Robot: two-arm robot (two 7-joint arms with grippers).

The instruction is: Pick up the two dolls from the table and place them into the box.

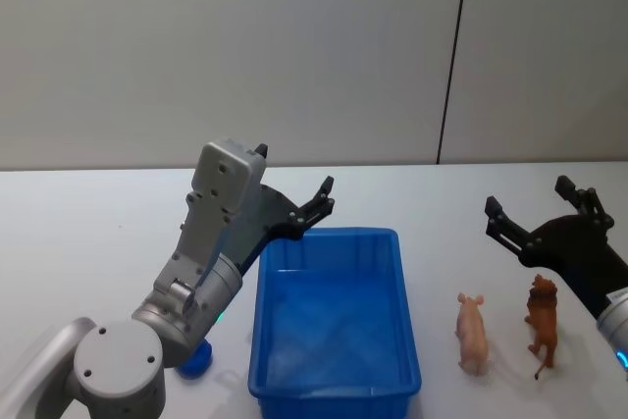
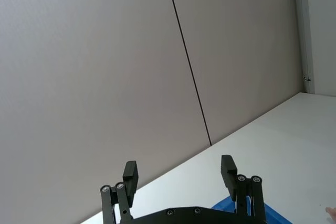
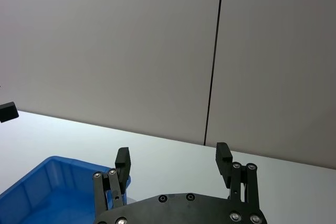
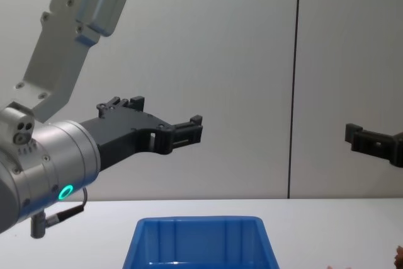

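the white table [image 1: 88, 242] fills the lower half of the head view. on it, at the bottom centre of the frame, stands the blue box [image 1: 339, 234]; its inside looks empty to me. my left gripper [image 1: 294, 172] hangs in the air at centre left, above the far left corner of the box, with its fingers spread apart and nothing between them. my right gripper [image 1: 528, 195] is at the right edge of the frame, also spread wide and holding nothing, and it points toward the wall more than down.

both dolls stand on the table at lower right, beside the box: the pink pig [image 1: 473, 333] nearer to the box, the brown lion [image 1: 543, 326] just to its right, under my right wrist. a small blue thing [image 1: 196, 360] peeks out below my left arm; i cannot tell what it is.

i judge no doll is picked yet, so the first grasp is the step in hand. the next move probably asks the right gripper to tilt downward, descend over the lion and close on its body, without pushing over the pig.
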